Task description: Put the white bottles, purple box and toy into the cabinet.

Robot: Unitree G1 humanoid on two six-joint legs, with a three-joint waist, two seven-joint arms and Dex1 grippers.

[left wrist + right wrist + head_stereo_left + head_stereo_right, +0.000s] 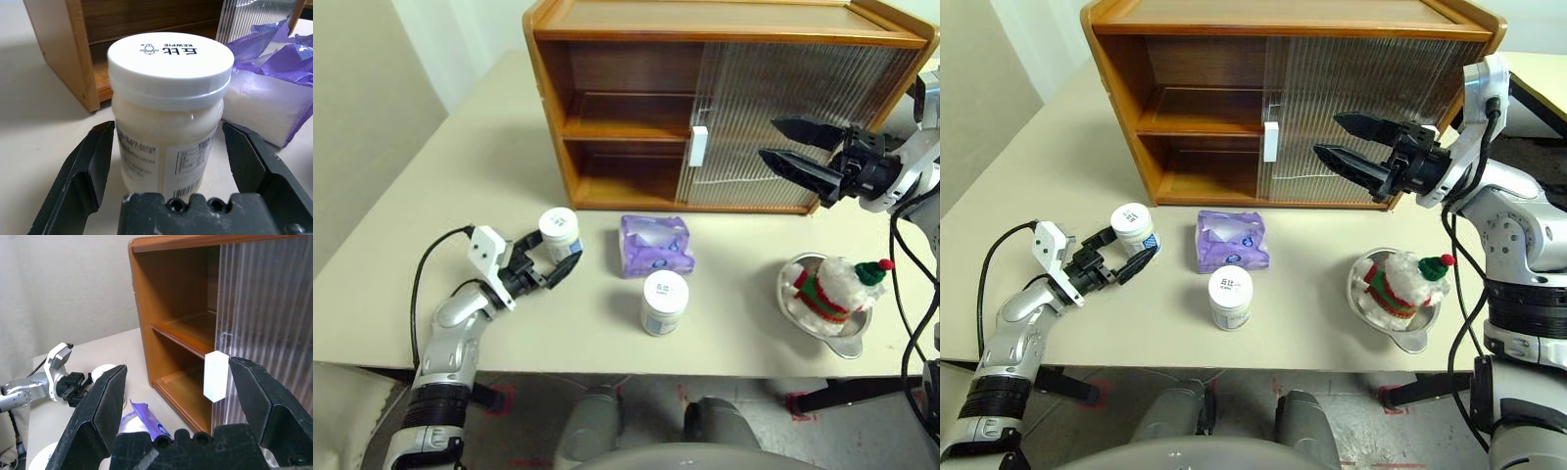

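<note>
Nothing is sitting in the cabinet yet: its left half is standing open with both shelves bare, so all four things are left to go in. The left gripper is hanging wide open around the nearer-to-cabinet bottle, a finger on each side and not squeezing yet, so this looks like the first pick just starting. The second bottle is standing on the table off to that gripper's right, with the purple box between it and the cabinet. The right gripper is also gaping empty, hovering by the ribbed door; the toy is lying below it in a metal bowl

The left wrist view is showing the gaps between fingers and jar that the head views are blurring. The right wrist view is showing the white handle sitting between its fingers, farther on, without contact
</note>
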